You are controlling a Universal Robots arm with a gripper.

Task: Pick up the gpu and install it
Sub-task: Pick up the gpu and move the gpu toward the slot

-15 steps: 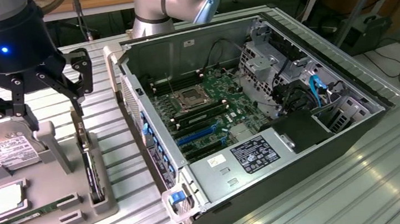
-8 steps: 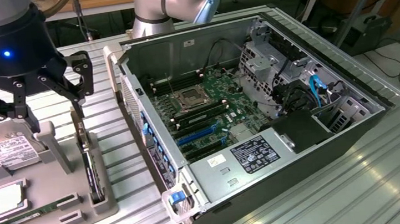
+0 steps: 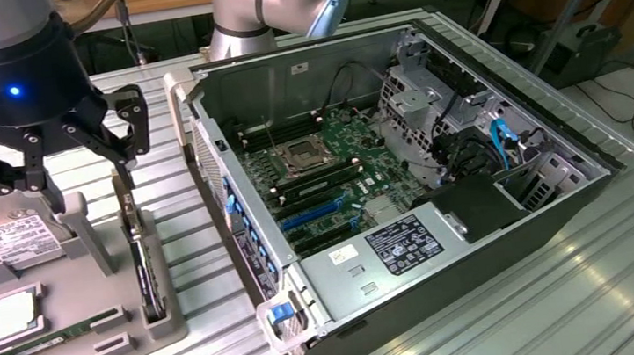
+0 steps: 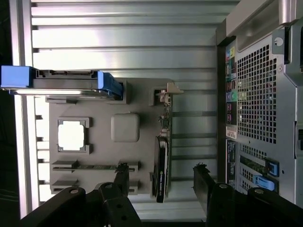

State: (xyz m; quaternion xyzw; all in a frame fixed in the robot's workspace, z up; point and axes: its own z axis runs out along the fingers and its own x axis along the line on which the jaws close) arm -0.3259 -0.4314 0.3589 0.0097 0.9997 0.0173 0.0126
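Observation:
The gpu (image 3: 146, 271) stands on edge in a slot of the grey holder tray (image 3: 104, 341) at the exterior view's left, its silver bracket end toward the far side. In the wrist view the gpu (image 4: 162, 158) appears edge-on as a thin dark card with the black fan facing sideways. My gripper (image 3: 89, 191) hangs open above the tray. Its two black fingers (image 4: 122, 178) straddle the card's line with wide gaps on both sides, and nothing is held. The gripper (image 4: 162, 180) is centred over the card's fan end.
The open computer case (image 3: 532, 208) lies to the exterior view's right, with the motherboard (image 3: 334, 171) and blue card slots (image 3: 315, 215) exposed. The tray also holds a hard drive (image 3: 17, 240), a processor (image 3: 11, 316) and a memory stick (image 3: 57, 335).

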